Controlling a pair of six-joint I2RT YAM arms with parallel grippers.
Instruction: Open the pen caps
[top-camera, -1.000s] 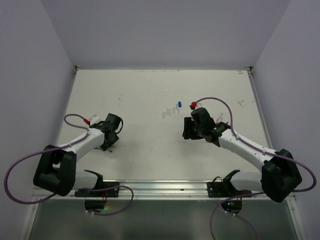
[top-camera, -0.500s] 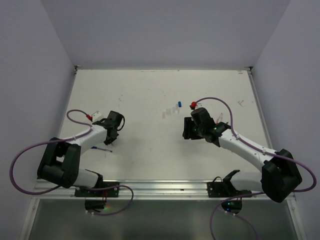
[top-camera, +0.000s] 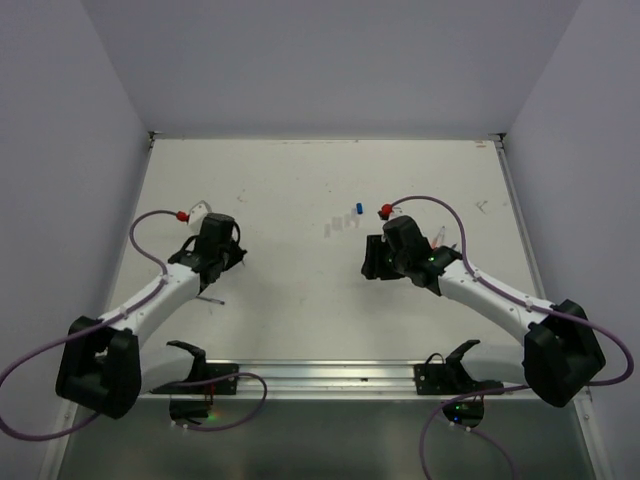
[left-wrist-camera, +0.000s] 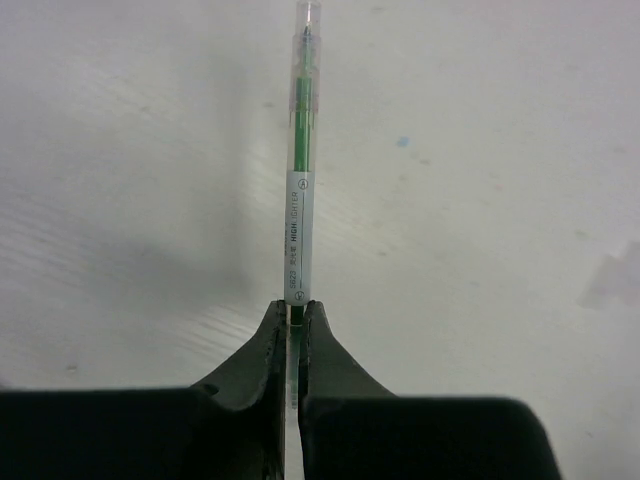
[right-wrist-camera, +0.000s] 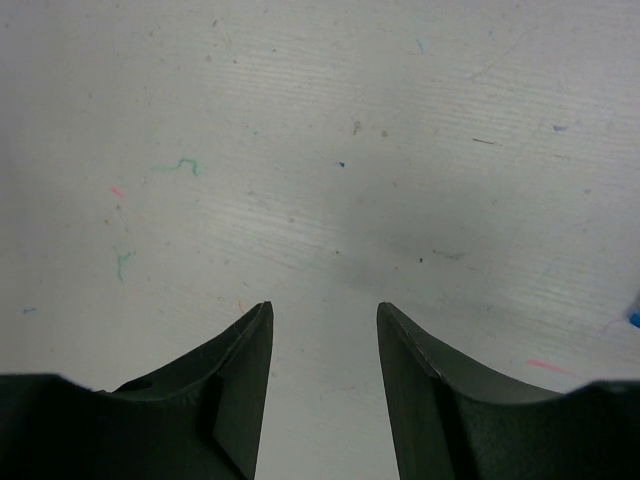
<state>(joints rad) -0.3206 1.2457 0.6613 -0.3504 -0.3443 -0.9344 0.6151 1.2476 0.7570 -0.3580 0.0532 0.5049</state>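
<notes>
The white surface (top-camera: 300, 180) fills the view from above, scuffed with faint pen marks. The left arm (top-camera: 150, 295) reaches in from the near left and the right arm (top-camera: 480, 290) from the near right, their wrists well apart across the middle.

The left hand (left-wrist-camera: 293, 310) is pinched narrow on the tail of a highlighter pen (left-wrist-camera: 300, 210). The pen's long axis runs straight out from the fingertips, in line with the hand. Its far part is see-through, with green showing inside. That is most likely the clear cap (left-wrist-camera: 305, 40), though the seam where cap meets barrel is too small to make out. The pen is lifted off the surface.

The right hand (right-wrist-camera: 322, 310) stands moderately wide and holds nothing, with bare surface between its fingers. To pull the cap it would have to cross to the pen's far end and close around it, in line with the barrel — the left hand being the nearer one and already the anchor.

A loose cap lies beyond the hands and nearer the right one: a blue cap (top-camera: 357, 209) with a few flat pale marks on the surface just beside it.

The pen's white label (left-wrist-camera: 299, 230) reads lengthwise, seemingly "HIGH LIGHTER" — the smaller print is not legible.
</notes>
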